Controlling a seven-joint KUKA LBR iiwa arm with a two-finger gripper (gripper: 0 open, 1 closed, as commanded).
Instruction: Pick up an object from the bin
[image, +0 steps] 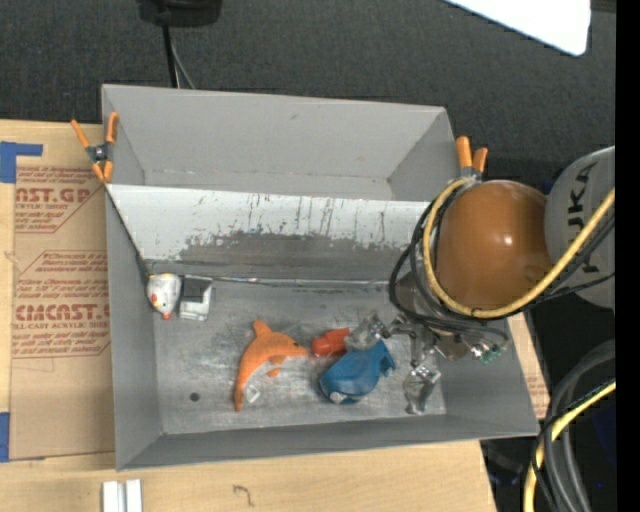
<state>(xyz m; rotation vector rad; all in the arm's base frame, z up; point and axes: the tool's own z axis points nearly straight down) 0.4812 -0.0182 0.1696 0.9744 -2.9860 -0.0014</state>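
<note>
Here the gripper (398, 358) sits low in the lower right of the bin (200, 405), fingers apparently spread about the right end of a blue lump (350, 376). Closing there may pinch only its edge, so it could slip free or shove the red piece (330, 344).

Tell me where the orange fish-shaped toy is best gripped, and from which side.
The orange toy lies flat and slantwise on the bin floor. I would grip across its narrow middle, coming from above: bare floor lies along both long sides, while its upper end is close to a small red thing.
</note>
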